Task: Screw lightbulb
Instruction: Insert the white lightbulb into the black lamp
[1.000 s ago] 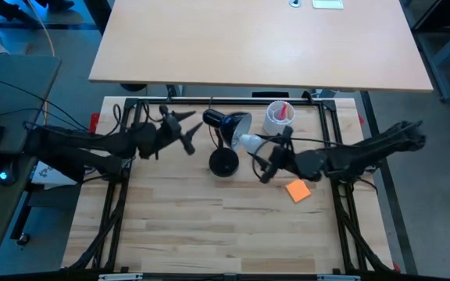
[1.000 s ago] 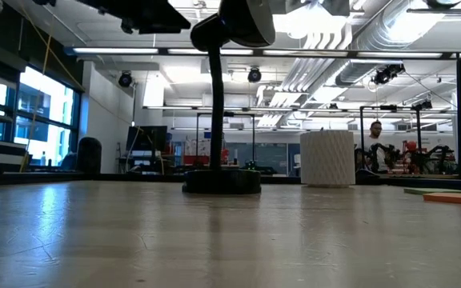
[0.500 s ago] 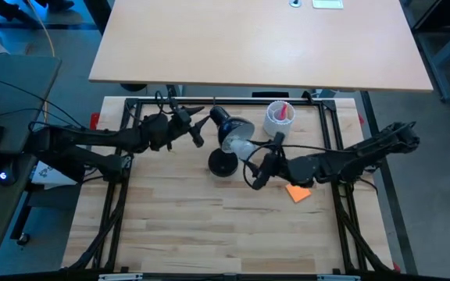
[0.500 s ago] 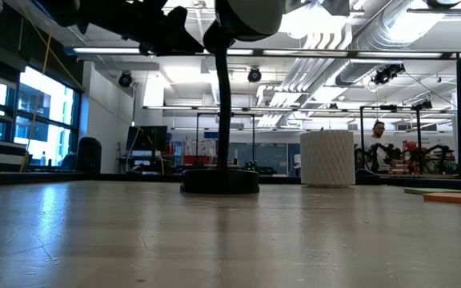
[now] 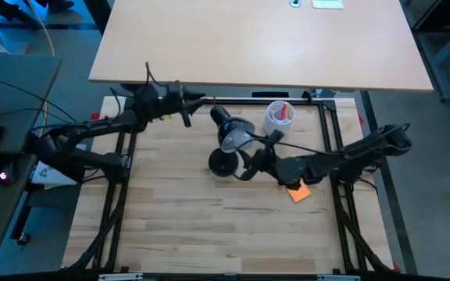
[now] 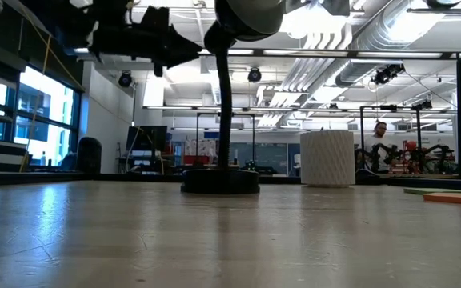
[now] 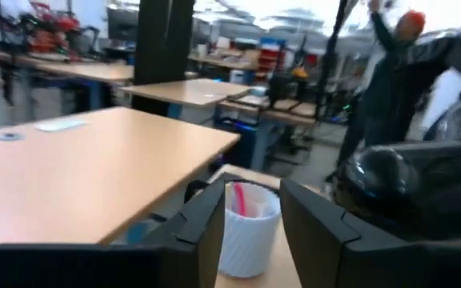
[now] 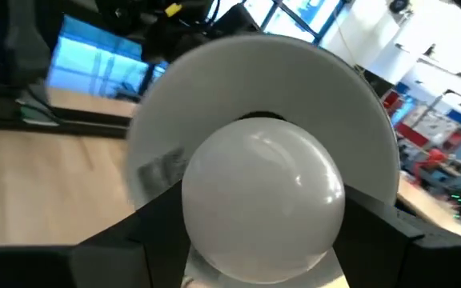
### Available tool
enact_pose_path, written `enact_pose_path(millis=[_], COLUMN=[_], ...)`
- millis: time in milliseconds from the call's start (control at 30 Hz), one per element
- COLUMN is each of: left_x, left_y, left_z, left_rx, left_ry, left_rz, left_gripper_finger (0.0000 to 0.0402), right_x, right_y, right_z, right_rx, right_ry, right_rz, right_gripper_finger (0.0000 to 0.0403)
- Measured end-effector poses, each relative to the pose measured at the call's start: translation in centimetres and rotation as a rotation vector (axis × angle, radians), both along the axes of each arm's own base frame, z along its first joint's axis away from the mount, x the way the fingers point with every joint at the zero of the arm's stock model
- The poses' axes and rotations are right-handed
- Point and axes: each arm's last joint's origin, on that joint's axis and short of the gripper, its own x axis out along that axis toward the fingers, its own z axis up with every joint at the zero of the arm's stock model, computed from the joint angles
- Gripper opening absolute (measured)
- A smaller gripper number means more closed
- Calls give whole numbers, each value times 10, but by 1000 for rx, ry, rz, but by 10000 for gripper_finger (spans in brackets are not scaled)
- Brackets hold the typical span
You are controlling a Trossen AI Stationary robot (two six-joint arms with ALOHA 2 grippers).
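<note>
The right gripper [image 8: 264, 264] held the lightbulb [image 8: 262, 196] inside the lamp shade [image 8: 214, 88]; the left gripper [image 7: 246, 216] stood partly open, empty.

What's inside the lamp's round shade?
The white lightbulb, held by the right gripper, is going into the lamp shade. The bulb covers the socket and its own screw base, so neither shows.
</note>
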Motion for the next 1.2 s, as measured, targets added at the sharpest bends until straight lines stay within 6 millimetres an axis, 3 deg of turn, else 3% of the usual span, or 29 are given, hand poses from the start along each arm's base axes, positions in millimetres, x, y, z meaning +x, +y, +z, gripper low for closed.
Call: enact_pose_path(millis=[167, 433, 700, 1200], left_x=[10, 34, 41, 51], left_y=[12, 17, 14, -4], left_z=[-15, -37, -41, -39], left_rx=[-71, -42, -52, -13], left_ry=[-33, -110, -173, -167], left_rz=[-116, -174, -211, -269], left_gripper_finger=[107, 105, 105, 105], right_x=[18, 33, 40, 40], right_y=[-12, -26, -35, -33], right_z=[10, 5, 1, 3], right_rx=[-49, -46, -54, -79], right_ry=[47, 177, 211, 194], right_rz=[-48, -92, -101, -155], right_gripper_finger=[245, 245, 245, 245])
